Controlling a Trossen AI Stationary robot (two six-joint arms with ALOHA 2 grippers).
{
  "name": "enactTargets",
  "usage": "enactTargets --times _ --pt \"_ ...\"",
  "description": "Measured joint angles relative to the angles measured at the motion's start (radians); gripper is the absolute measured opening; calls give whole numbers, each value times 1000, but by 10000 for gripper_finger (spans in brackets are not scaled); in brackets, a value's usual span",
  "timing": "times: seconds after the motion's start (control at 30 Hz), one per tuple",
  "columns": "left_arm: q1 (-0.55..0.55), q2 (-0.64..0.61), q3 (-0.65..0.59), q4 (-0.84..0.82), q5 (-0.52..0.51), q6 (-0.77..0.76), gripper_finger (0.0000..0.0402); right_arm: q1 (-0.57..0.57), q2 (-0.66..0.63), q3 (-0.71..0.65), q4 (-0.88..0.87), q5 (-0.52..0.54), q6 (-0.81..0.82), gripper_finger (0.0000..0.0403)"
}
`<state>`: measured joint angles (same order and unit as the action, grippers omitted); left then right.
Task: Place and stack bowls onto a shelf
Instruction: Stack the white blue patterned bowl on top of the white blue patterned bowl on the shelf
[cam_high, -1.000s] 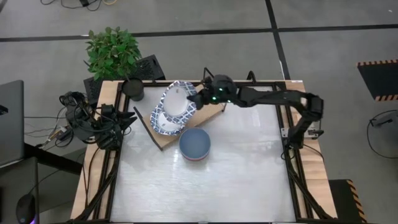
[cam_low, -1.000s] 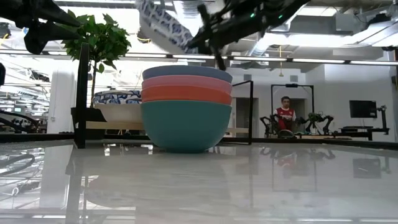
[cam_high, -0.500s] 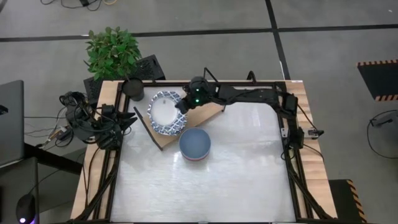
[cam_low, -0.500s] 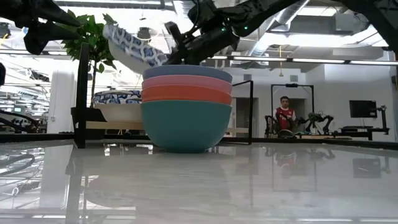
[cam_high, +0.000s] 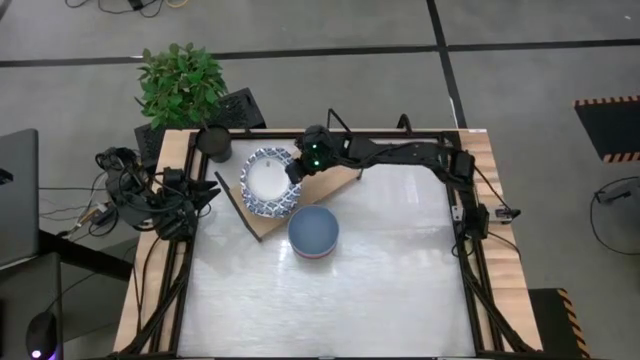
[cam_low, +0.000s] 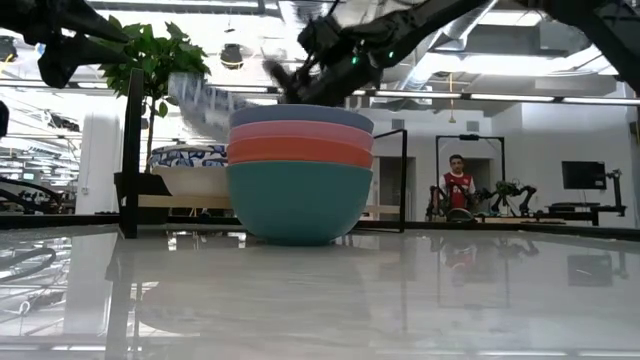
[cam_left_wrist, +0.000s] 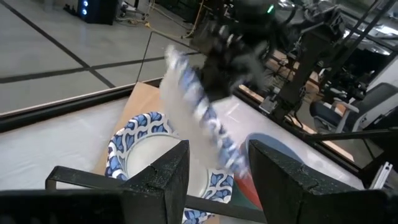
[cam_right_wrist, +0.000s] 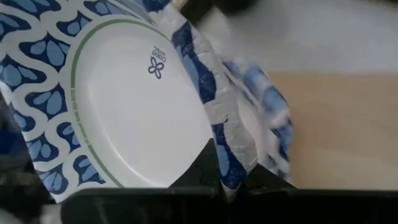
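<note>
Bowl placement on shelf: patterned bowl carried in over the shelf

Item in hand: patterned bowl (cam_high: 268, 180), shallow, white centre, blue rim. Pinched at its rim by the right gripper (cam_high: 298, 168), fingers pressed tight on the rim edge; the right wrist view shows the rim gripped, with another patterned rim blurred just behind it. Position: above the shelf (cam_high: 335, 178), tilted, over a second patterned bowl (cam_left_wrist: 140, 140) that rests on the wood board.

Adjacent stock: stack of plain bowls (cam_low: 299, 172), blue on top, then pink, red and teal, standing on the table just in front of the shelf, not on it.

Left gripper (cam_left_wrist: 214, 171): parked at the table's left edge, fingers spread, holding nothing, pointed toward the shelf.

Handling notes (judgement):
- Level the held bowl before lowering; as it hangs, one edge would meet the lower bowl first and could skid it along the board.
- Centre it over the resting bowl so the rims nest rather than ride up.
- Lower until it seats, then part the fingers; release from height risks a bounce off the shelf.
- Withdraw the wrist up and away from the plain stack, which sits close by.

Also present: potted plant (cam_high: 182, 83) in a dark pot (cam_high: 213, 142) at the far left corner.
</note>
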<state>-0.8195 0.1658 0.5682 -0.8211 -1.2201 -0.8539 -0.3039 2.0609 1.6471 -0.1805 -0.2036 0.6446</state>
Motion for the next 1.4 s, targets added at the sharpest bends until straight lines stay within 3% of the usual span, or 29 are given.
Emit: enactTargets --times 0.27,0.53,1.07,1.4 --pt "0 0 0 0 -3 -7 151 -5 42 16 11 14 5 27" --pt "0 0 0 0 -8 -5 151 -4 26 17 26 11 -27 73" --pt "0 0 0 0 -7 -6 151 -5 27 16 -14 -47 -51 224" --pt "0 0 0 0 -7 -7 151 -28 26 16 -110 -48 -46 232"
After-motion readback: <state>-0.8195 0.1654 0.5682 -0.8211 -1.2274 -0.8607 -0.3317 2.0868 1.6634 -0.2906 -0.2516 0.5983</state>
